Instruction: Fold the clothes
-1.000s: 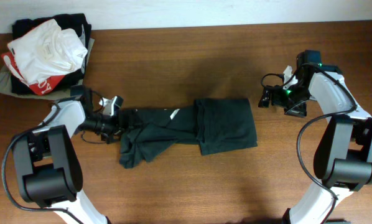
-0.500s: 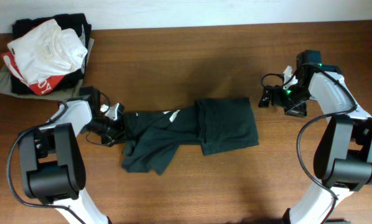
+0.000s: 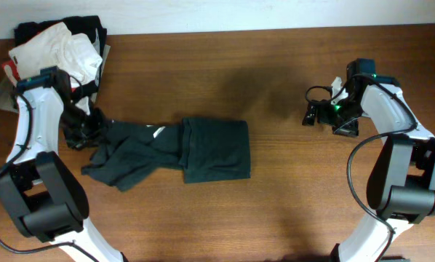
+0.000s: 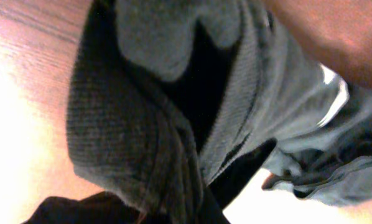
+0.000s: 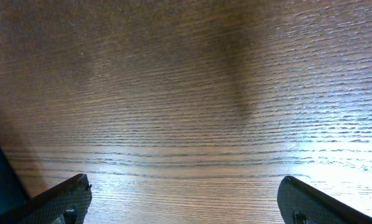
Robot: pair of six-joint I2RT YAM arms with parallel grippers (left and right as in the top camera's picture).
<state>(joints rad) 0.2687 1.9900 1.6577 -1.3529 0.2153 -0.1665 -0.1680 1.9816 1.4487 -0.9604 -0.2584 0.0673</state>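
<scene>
The dark teal-grey T-shirt (image 3: 203,149) lies partly folded on the wooden table (image 3: 276,211). Its right part is a flat rectangle and its left end (image 3: 116,156) is bunched and crumpled. My left gripper (image 3: 79,127) is shut on that bunched left end. In the left wrist view the shirt's fabric (image 4: 142,124) fills the frame and hides the fingers. My right gripper (image 3: 312,115) stands open far to the right, well away from the shirt. In the right wrist view its two fingertips (image 5: 68,196) are spread wide over bare wood, with nothing between them.
A pile of other garments sits at the back left corner: a white one (image 3: 57,51) on top, a red one (image 3: 10,73) beneath, and dark cloth (image 3: 86,29) behind. The left arm rises right beside this pile.
My left gripper has shut on the shirt's left end and dragged the whole shirt to the left, toward the pile. The right arm has not moved.
</scene>
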